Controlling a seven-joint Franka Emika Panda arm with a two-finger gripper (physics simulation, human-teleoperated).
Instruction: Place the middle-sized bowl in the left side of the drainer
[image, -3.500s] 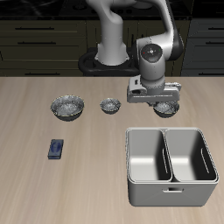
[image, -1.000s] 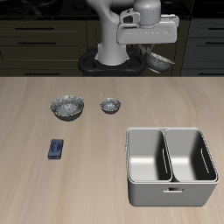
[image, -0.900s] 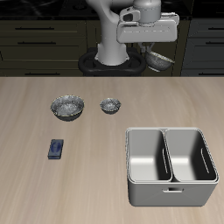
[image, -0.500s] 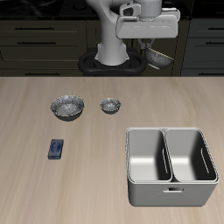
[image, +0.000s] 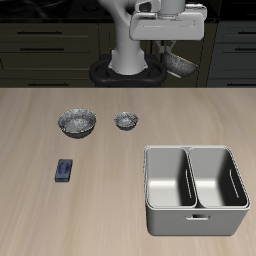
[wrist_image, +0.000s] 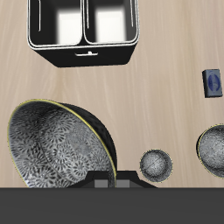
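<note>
Hanging high behind the drainer (image: 196, 189), the middle-sized bowl (wrist_image: 59, 145) sits clamped in the jaws, unlabelled.

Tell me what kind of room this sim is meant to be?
Most likely a kitchen, rendered in a simulator. Dark cabinets with drawer handles run behind a wooden table. On it stand a two-compartment metal drainer and metallic bowls, and the gripper holds the middle-sized bowl aloft.

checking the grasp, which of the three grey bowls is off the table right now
The middle-sized bowl, held tilted in the tool high above the table's back edge. The wider bowl and the smallest bowl both sit on the table.
</note>
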